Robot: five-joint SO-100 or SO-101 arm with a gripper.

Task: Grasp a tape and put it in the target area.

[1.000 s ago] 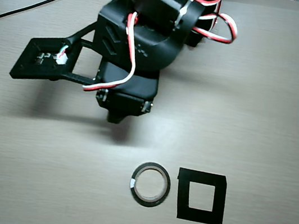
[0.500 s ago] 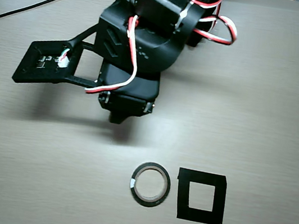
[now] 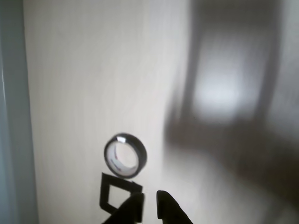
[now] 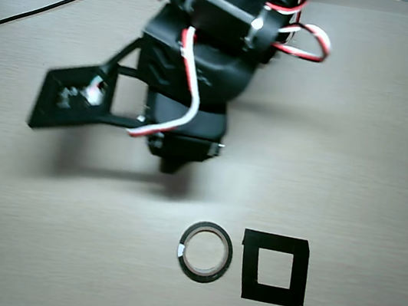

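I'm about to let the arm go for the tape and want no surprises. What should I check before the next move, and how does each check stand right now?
1. Tape roll in view in both cameras: ok.
2. Tape lying flat on the table, free of the arm: ok.
3. Target square uncovered: ok; the tape sits just beside it, apart from it in the overhead view.
4. Gripper empty: ok; nothing shows between the fingertips in the wrist view.
5. Gripper opened wide enough for the roll: not ok; only a narrow gap shows.
6. Gripper lined up over the tape: not ok; in the overhead view the arm sits above the roll in the picture, not over it.
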